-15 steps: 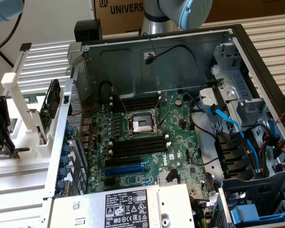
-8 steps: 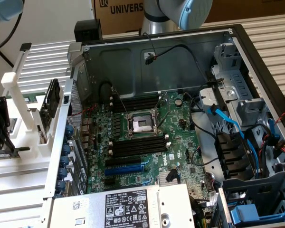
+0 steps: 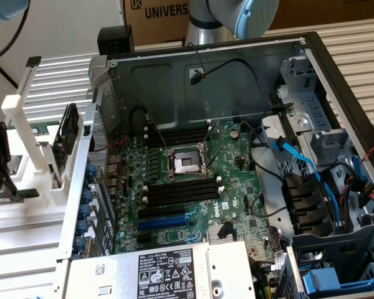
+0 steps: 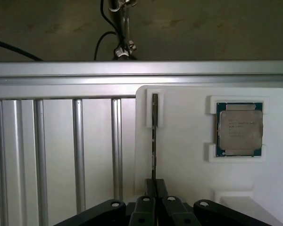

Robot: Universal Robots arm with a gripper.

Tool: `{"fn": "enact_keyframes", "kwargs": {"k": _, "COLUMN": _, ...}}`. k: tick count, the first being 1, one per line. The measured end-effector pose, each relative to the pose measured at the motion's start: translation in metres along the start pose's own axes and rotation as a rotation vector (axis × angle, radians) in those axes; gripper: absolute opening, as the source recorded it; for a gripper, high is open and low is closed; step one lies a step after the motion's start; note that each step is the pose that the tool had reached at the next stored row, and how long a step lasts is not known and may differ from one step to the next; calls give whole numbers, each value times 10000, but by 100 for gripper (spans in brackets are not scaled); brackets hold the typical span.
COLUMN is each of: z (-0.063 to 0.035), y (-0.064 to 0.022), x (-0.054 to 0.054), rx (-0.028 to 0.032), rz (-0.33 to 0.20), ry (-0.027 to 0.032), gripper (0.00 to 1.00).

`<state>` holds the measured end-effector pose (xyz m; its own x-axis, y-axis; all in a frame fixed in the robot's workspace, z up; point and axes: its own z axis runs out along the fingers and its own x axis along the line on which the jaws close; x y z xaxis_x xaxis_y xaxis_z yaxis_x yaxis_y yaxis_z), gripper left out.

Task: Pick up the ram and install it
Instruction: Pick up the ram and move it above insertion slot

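The gripper (image 4: 154, 187) is clamped on the ram (image 4: 154, 136), which stands edge-on in a groove of the white holder (image 4: 188, 165), so the thin board offers both faces to the grip. The CPU chip (image 4: 239, 129) sits well apart. In the exterior view the holder is at nine o'clock, outside the chassis wall (image 3: 81, 187). The empty memory slots (image 3: 181, 190) lie unobstructed near centre.

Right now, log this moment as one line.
gripper: shut on ram | ram: in white holder slot, CPU chip alongside | memory slots: empty | install: not done
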<state>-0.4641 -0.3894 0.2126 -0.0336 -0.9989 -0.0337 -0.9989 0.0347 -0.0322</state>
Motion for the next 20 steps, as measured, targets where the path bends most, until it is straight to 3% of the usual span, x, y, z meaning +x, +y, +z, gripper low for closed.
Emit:
{"fn": "enact_keyframes", "kwargs": {"k": 9, "z": -309, "y": 12, "x": -12, "rx": 0, "rz": 1, "ry": 12, "gripper": 12}}
{"fn": "enact_keyframes", "kwargs": {"k": 11, "z": -486, "y": 19, "x": -18, "rx": 1, "rz": -2, "ry": 29, "gripper": 12}}
{"fn": "enact_keyframes", "kwargs": {"k": 17, "z": -750, "y": 13, "x": -26, "rx": 2, "rz": 0, "ry": 45, "gripper": 12}}
{"fn": "enact_keyframes", "kwargs": {"k": 18, "z": -842, "y": 10, "x": -29, "rx": 1, "rz": 0, "ry": 49, "gripper": 12}}
{"fn": "enact_keyframes", "kwargs": {"k": 20, "z": -933, "y": 7, "x": -32, "rx": 1, "rz": -2, "ry": 57, "gripper": 12}}
